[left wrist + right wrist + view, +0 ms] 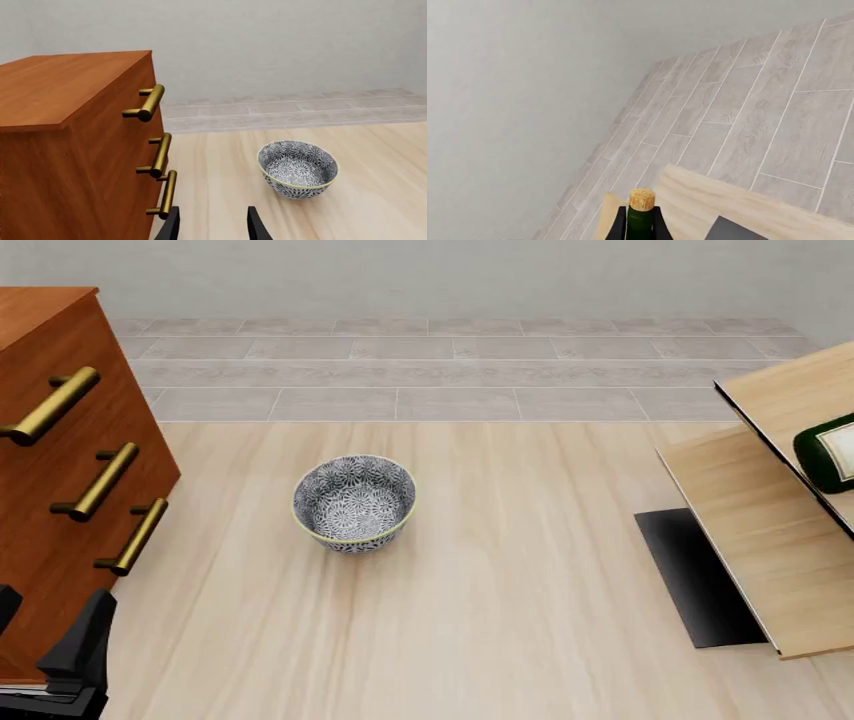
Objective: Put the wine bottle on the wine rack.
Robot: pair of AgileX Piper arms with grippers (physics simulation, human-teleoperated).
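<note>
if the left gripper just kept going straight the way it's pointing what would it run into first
Probably nothing soon. In the left wrist view the left gripper points along bare table, through the gap between the cabinet and the patterned bowl. The table's far edge looks like the first thing ahead, though depth is hard to judge.

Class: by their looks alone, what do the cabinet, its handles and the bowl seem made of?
Cabinet: reddish-brown wood, by its grain, smooth finish. Handles: likely brass, given the golden metallic sheen. Bowl: probably glazed ceramic, with a fine blue-white pattern and pale rim.
</note>
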